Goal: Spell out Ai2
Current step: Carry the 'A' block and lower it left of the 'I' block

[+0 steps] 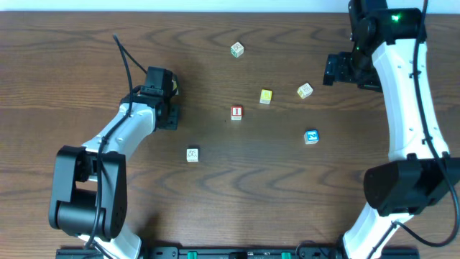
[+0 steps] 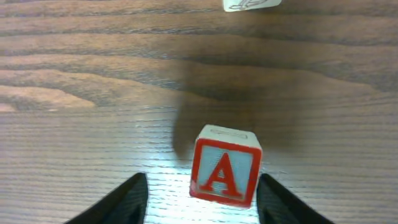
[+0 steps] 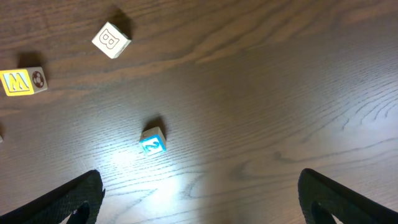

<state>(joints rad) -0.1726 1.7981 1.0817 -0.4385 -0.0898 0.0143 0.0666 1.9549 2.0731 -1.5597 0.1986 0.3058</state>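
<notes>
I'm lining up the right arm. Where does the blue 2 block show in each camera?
Overhead: the blue 2 block sits right of centre, on bare table.
Left wrist: not in it.
Right wrist: left of centre, slightly below the middle.
Shared landmark: the yellow block, up and to the left of it in the overhead view, and likewise at the left edge of the right wrist view.

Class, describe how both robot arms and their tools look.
White shells and black joints form the left arm and right arm. A thin black cable loops off the left arm; a green light glows on the right. Black, tapered fingers mark the left tool and right tool.
</notes>
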